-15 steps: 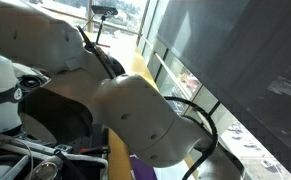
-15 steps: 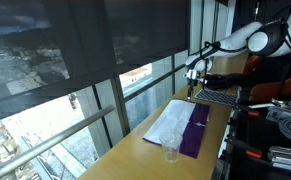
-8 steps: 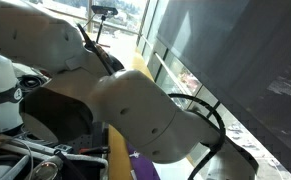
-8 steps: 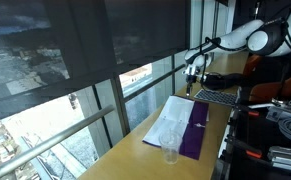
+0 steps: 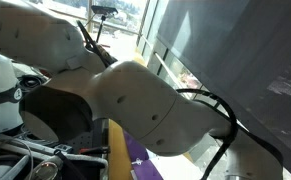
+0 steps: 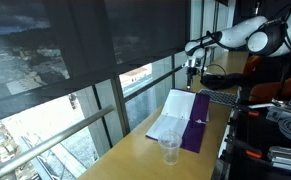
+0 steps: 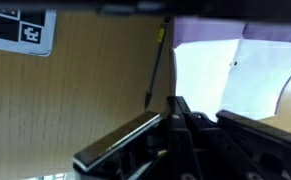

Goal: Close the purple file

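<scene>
The purple file [image 6: 197,126] lies open on the wooden counter [image 6: 135,160] by the window, with white sheets [image 6: 170,118] on its window side. The far end of the white-sheeted leaf stands raised off the counter. My gripper [image 6: 192,74] is right above that raised end. In the wrist view my gripper [image 7: 185,108] looks shut on a thin dark edge of the file, with the white sheets [image 7: 205,65] and a purple strip [image 7: 210,28] beyond. A sliver of the purple file [image 5: 135,160] shows under my arm in an exterior view.
A clear plastic cup [image 6: 169,148] stands at the file's near end. A black pen [image 7: 155,62] lies on the wood beside the sheets. A tag board [image 7: 20,30] lies further off. A dark tray [image 6: 217,97] and cables sit beyond the file. Window glass runs along the counter.
My gripper has risen from the file's far end, and the far end of the white-sheeted leaf has come up off the counter with it. The cup has not moved.
</scene>
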Controlling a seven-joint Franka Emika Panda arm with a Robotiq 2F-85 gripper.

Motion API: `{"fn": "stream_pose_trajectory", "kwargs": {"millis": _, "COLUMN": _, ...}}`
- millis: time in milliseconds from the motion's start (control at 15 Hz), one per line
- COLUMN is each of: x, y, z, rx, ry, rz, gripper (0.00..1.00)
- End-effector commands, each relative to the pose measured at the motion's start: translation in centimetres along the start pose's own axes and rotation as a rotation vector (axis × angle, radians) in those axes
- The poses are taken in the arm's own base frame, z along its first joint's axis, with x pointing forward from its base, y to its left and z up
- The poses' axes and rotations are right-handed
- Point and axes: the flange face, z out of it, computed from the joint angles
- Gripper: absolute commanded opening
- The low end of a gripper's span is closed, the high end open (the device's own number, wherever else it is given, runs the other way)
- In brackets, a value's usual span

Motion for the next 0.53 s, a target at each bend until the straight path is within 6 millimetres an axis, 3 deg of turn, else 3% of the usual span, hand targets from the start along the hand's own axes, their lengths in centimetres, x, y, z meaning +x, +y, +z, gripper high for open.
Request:
{"fn": "stream_pose_trajectory", "kwargs": {"millis": 0, "x": -0.1, "y": -0.1, "z": -4.0, "rx": -0.066, "ry": -0.022, "rz": 0.025, "gripper": 0.0}}
{"fn": "stream_pose_trajectory", "kwargs": {"millis": 467, "x": 0.8, "y": -1.6, "z": -5.3, "rx": -0.119, "ry": -0.111, "rz": 0.044, "gripper": 0.0}}
